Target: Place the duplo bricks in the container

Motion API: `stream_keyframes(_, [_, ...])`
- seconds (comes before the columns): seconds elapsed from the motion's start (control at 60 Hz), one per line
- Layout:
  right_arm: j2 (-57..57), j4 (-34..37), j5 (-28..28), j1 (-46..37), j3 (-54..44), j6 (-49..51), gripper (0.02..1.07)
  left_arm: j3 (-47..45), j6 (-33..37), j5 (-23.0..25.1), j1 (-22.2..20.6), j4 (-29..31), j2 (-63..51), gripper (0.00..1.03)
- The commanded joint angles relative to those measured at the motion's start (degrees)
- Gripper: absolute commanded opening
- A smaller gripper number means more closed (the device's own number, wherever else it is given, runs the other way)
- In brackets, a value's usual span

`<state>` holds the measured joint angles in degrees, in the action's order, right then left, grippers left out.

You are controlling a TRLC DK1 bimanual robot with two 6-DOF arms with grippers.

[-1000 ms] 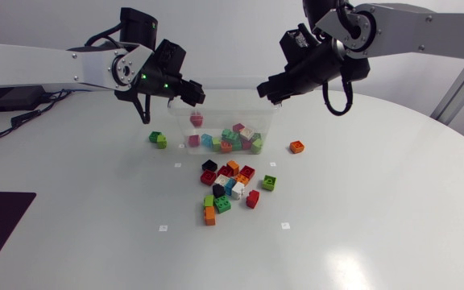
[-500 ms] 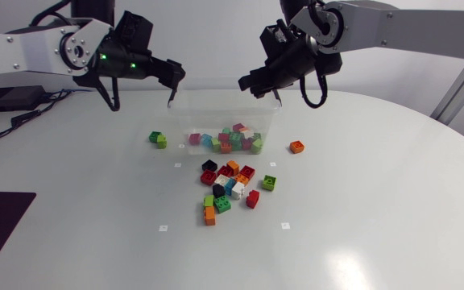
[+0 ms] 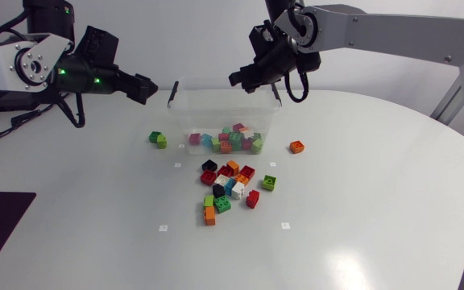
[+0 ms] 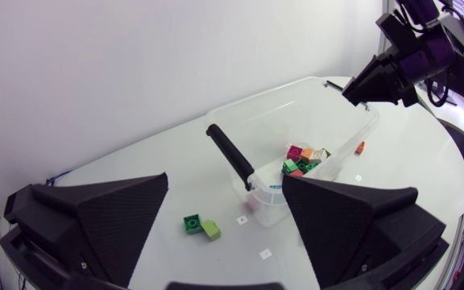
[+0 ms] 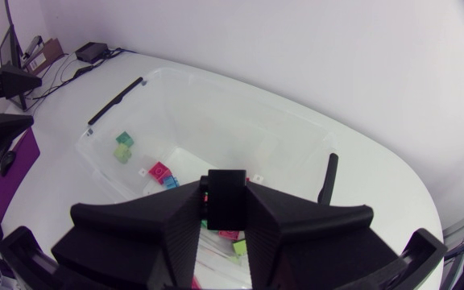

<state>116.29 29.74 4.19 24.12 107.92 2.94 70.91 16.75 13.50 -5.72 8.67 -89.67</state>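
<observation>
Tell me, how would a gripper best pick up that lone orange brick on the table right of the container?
Probably from straight above, fingers closing on two opposite flat sides of the orange brick. It sits flat and alone beside the container, so nothing blocks either side. The right gripper, nearest, is shut on a black brick.

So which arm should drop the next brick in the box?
Right. The right gripper is shut on a black brick above the container, while the left gripper is open, empty and off to the container's side.
</observation>
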Motion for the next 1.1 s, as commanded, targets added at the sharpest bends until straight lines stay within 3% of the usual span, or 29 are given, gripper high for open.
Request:
stream_keyframes(0.0, [2.45, -0.03, -0.58, 0.67, 2.47, -1.36, 0.19, -2.01, 1.26, 1.09, 1.50, 0.03, 1.60, 0.99])
stream_keyframes(0.2, [7.02, 1.73, -0.85, 1.11, 7.48, -1.27, 0.23, -3.33, 1.79, 2.15, 3.61, 0.03, 1.95, 0.99])
stream_keyframes(0.267, [7.81, 2.43, -1.11, 1.37, 8.62, -1.18, 0.41, -3.85, 1.88, 2.50, 4.05, 0.03, 1.95, 0.99])
stream_keyframes(0.317, [7.81, 2.52, -1.55, 1.46, 8.89, -1.09, 0.61, -4.12, 2.23, 2.59, 4.49, 0.03, 2.04, 0.99])
stream_keyframes(0.367, [7.55, 3.22, -1.64, 1.46, 9.33, -1.09, 0.76, -4.12, 2.49, 2.68, 5.10, 0.03, 1.95, 0.99])
stream_keyframes(0.45, [6.23, 3.57, -1.64, 1.46, 9.24, -1.01, 0.89, -4.21, 2.67, 3.20, 6.24, 0.03, 1.60, 0.99])
stream_keyframes(0.95, [-7.92, 3.05, -1.11, -2.50, -4.38, -0.83, 0.89, -2.36, 4.69, 3.64, 7.56, -0.14, -6.92, 0.99])
stream_keyframes(1.083, [-12.05, 1.20, -0.41, -4.78, -10.18, -0.74, 0.89, 0.89, 4.16, 3.55, 6.95, 2.67, -11.23, 0.99])
